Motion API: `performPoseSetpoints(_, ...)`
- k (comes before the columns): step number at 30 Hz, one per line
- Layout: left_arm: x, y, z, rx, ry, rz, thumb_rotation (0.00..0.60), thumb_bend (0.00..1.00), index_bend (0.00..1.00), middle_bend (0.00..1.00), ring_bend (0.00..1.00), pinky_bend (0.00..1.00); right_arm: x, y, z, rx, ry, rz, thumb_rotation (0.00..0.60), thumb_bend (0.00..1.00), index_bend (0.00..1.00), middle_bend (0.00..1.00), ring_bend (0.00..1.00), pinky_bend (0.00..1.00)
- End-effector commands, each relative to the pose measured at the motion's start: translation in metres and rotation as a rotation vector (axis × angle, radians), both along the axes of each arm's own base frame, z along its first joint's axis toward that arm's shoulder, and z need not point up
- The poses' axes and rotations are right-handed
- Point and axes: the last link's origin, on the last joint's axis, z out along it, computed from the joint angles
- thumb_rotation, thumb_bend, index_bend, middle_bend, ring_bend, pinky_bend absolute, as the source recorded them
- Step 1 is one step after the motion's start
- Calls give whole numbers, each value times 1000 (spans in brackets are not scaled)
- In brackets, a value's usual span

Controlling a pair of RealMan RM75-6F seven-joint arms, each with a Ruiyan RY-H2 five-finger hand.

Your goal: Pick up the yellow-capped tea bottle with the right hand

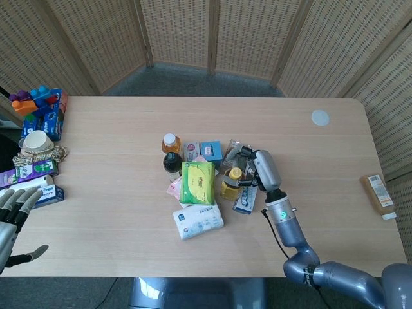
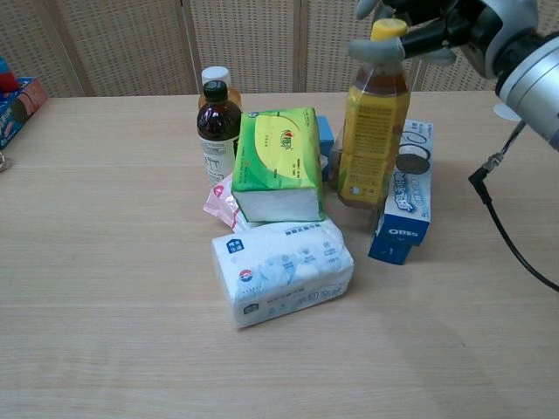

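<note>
The right robot hand [image 2: 441, 26] gripped the yellow-capped tea bottle [image 2: 374, 118] by its neck, clear of the bench [image 2: 105, 262]. The left robot hand [image 1: 13, 215] lay spread, holding nothing.

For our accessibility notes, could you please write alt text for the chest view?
The right hand grips the yellow-capped tea bottle by its neck, lifted above the wooden table. Below it stands a blue Oreo box; to the left are a green tissue pack, a white tissue pack and two small bottles.
</note>
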Motion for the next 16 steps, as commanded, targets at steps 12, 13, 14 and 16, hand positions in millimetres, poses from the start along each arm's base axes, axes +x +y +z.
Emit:
performPoseSetpoints(12, 1, -1, 0, -8, -6, -6, 600, 0, 0, 0, 0, 0, 57, 6, 62, -139, -4, 65, 600, 166, 501, 984, 681, 1000)
performPoseSetpoints(13, 0, -1, 0, -10, -6, -6, 600, 0, 0, 0, 0, 0, 59, 7, 65, -144, -3, 68, 600, 166, 501, 984, 681, 1000)
performPoseSetpoints(14, 0, -1, 0, -12, -5, -7, 600, 0, 0, 0, 0, 0, 62, 8, 68, -151, -2, 70, 600, 166, 501, 984, 681, 1000)
performPoseSetpoints(16, 0, -1, -1, -14, -3, -6, 600, 0, 0, 0, 0, 0, 66, 8, 73, -158, -2, 73, 600, 166, 501, 984, 681, 1000)
